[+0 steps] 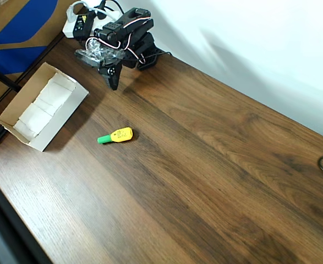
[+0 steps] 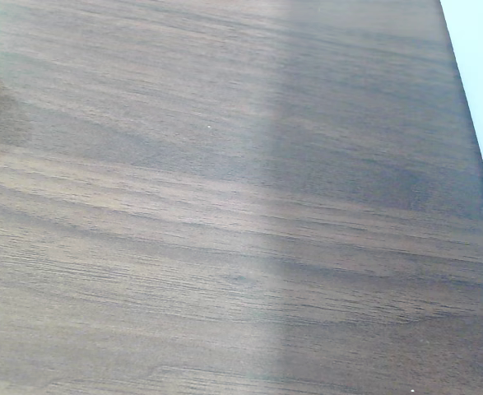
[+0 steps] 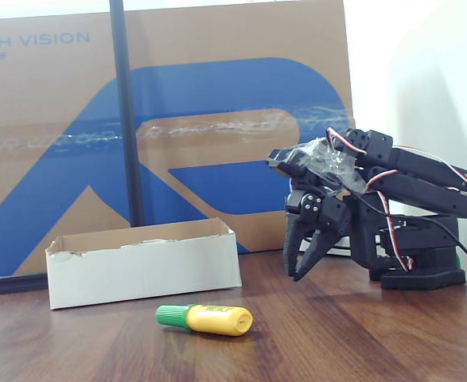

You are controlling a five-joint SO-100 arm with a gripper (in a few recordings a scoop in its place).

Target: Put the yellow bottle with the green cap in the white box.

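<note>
Lying flat, yellow bottle (image 1: 121, 134), dark label, green cap (image 1: 103, 139) leftward

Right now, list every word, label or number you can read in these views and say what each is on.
"CH VISION" on the brown-and-blue carton behind the table, cut off at the left edge in the fixed view.
Dark print on the bottle label: too small to read in the fixed view and in the overhead view.
Box, gripper: no text visible.
</note>
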